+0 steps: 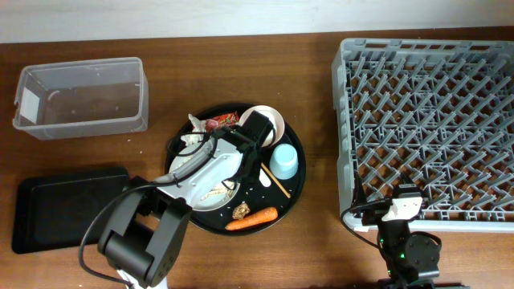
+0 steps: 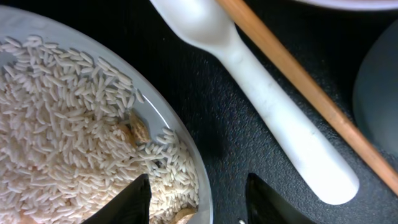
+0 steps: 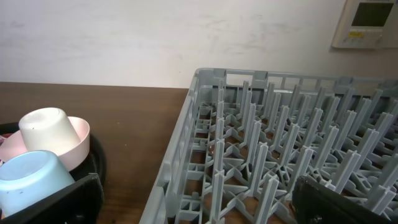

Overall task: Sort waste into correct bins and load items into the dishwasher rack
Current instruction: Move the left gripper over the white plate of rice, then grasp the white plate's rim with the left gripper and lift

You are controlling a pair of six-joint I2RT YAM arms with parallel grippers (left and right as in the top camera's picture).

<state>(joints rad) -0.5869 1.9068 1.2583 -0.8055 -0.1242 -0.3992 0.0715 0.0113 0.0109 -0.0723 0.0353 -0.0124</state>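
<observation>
The pale grey plate (image 2: 186, 146), heaped with white rice (image 2: 62, 124), lies on the round black tray (image 1: 297, 189). My left gripper (image 2: 199, 202) (image 1: 241, 164) is open, one finger over the rice and the other over the tray, with the plate's rim between them and untouched. The white spoon (image 2: 273, 106) and a chopstick (image 2: 298, 81) lie just right of the plate. The carrot (image 1: 251, 218), brown chunk (image 1: 240, 211), red wrapper (image 1: 221, 123) and light blue cup (image 1: 284, 161) share the tray. The white cup (image 3: 46, 130) sits in the pinkish bowl (image 3: 78, 146). My right gripper (image 3: 199, 205) hangs open over the dishwasher rack (image 1: 426, 120).
The clear tub (image 1: 80, 98) stands at the back left, holding nothing. The shallow black rectangular tray (image 1: 68, 209) lies in front of it, partly under my left arm. The rack fills the right side of the table.
</observation>
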